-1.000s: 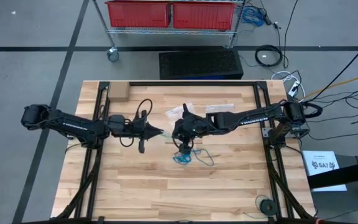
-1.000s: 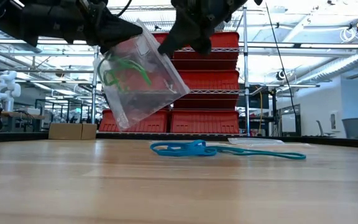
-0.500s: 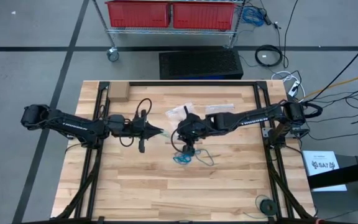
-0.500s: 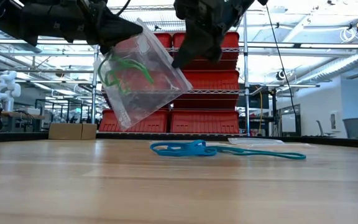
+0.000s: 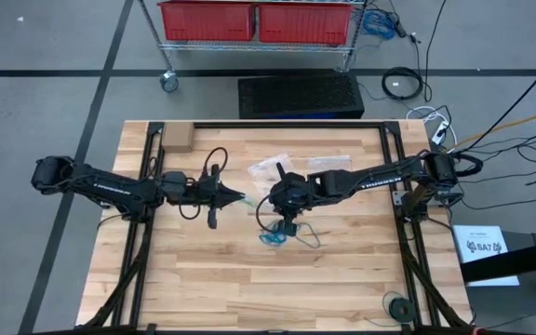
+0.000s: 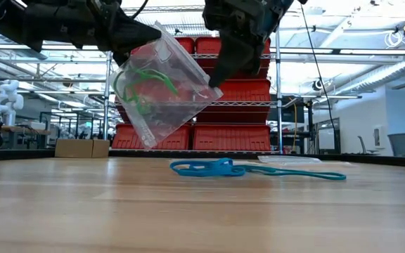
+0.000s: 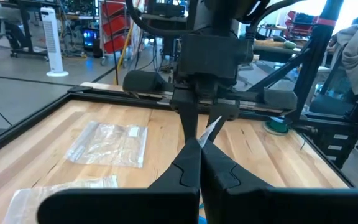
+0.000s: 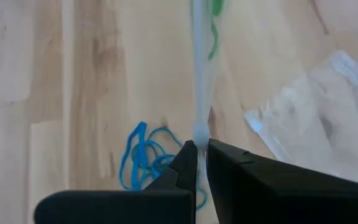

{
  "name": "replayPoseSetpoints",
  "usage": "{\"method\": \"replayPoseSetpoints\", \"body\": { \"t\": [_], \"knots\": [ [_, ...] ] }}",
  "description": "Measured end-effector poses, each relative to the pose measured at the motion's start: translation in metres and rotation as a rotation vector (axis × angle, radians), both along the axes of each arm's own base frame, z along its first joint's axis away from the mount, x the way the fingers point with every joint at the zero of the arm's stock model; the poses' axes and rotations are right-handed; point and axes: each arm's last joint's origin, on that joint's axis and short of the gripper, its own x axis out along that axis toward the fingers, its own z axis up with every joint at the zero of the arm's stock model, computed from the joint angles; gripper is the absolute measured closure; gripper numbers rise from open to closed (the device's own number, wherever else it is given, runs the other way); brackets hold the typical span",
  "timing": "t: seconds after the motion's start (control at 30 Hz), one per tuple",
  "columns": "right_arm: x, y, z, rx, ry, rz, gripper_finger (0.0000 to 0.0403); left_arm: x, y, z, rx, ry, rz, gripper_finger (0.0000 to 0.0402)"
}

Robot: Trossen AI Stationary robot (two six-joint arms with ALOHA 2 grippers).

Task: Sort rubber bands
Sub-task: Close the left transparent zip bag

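A clear plastic bag (image 6: 164, 88) with green rubber bands (image 6: 143, 81) inside hangs above the table between my two grippers. My left gripper (image 6: 146, 34) (image 5: 243, 197) is shut on the bag's top corner. My right gripper (image 6: 216, 79) (image 5: 285, 221) slants down and is shut on the bag's edge near its right corner. Below them, bright blue rubber bands (image 6: 202, 167) (image 5: 271, 238) and a teal one (image 6: 294, 173) lie flat on the wood. My left gripper pinches the bag's top corner (image 7: 211, 129) between its two fingers, reaching in level from the table's left. The bag hangs below it, clear of the table. My right gripper pinches the bag's thin edge (image 8: 200, 134) near the right corner (image 6: 215, 86), slanting down from above. That edge runs straight away from the fingertips.
Two more clear bags (image 5: 268, 167) (image 5: 328, 163) lie flat on the far middle of the table, also seen in the left wrist view (image 7: 110, 143). A small cardboard box (image 5: 177, 140) sits at the far left. The near half of the table holds only a small roll (image 5: 398, 305).
My right gripper has tipped further downward and sunk a little, its fingertips travelling down the bag's upper right edge toward the right corner. The bag has swung slightly but stays hanging from the left gripper, which has kept still.
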Motion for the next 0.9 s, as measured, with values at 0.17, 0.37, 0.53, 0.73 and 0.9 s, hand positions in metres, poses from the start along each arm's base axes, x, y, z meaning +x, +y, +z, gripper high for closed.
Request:
{"method": "replayPoseSetpoints", "body": {
  "t": [0.17, 0.37, 0.53, 0.73, 0.9],
  "knots": [
    [-0.0023, -0.0004, -0.0018, -0.001, 0.029, -0.006, 0.0396, -0.0001, 0.0008, -0.0023, 0.001, 0.024, 0.018, 0.0402],
    [-0.0038, -0.0005, -0.0028, -0.002, 0.048, -0.008, 0.0396, -0.0001, 0.0008, -0.0023, 0.001, 0.024, 0.020, 0.0402],
    [-0.0058, -0.0007, -0.0041, -0.001, 0.072, -0.016, 0.0396, -0.0001, 0.0006, -0.0027, 0.001, 0.027, 0.020, 0.0402],
    [-0.0068, -0.0008, -0.0046, -0.002, 0.085, -0.016, 0.0396, -0.0002, 0.0006, -0.0039, 0.001, 0.040, 0.020, 0.0402],
    [-0.0077, 0.0008, -0.0051, -0.002, 0.095, -0.011, 0.0368, -0.0006, 0.0044, -0.0095, -0.008, 0.102, 0.052, 0.0401]
  ]
}}
